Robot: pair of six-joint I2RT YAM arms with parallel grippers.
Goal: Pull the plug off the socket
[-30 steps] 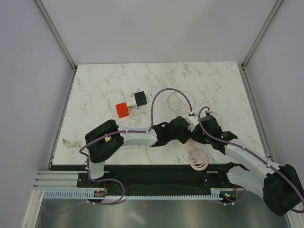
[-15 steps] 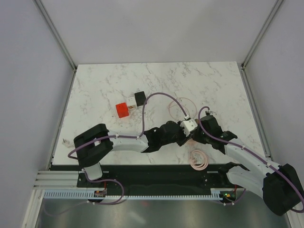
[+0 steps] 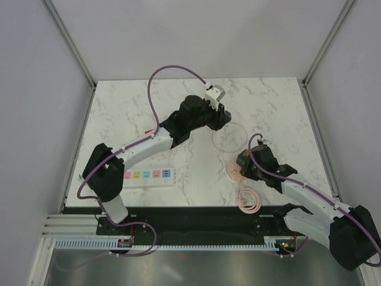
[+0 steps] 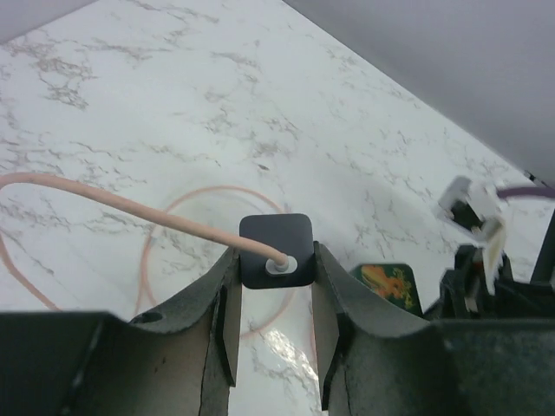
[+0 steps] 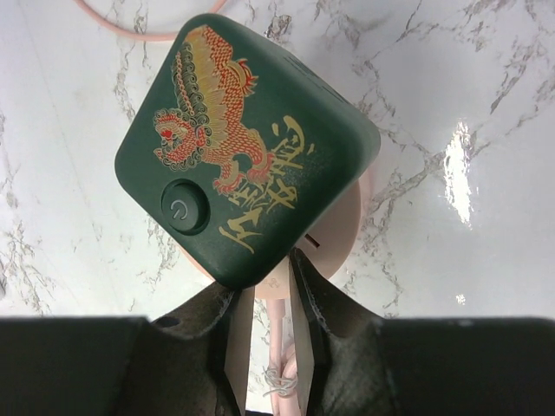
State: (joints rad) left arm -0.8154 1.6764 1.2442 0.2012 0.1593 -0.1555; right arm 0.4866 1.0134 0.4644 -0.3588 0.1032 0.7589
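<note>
Plug (image 4: 276, 241) gripped by left end effector (image 4: 274, 264)

One socket (image 3: 146, 174), one plug (image 4: 276, 250), several cubes (image 5: 247, 147)

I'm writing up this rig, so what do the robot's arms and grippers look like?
Left arm and right arm: white links, black joints, a purple cable alongside. Left gripper and right gripper: dark grey fingers, pale inner pads.

Overhead from behind, right wrist close above table (image 3: 119, 107)
</note>
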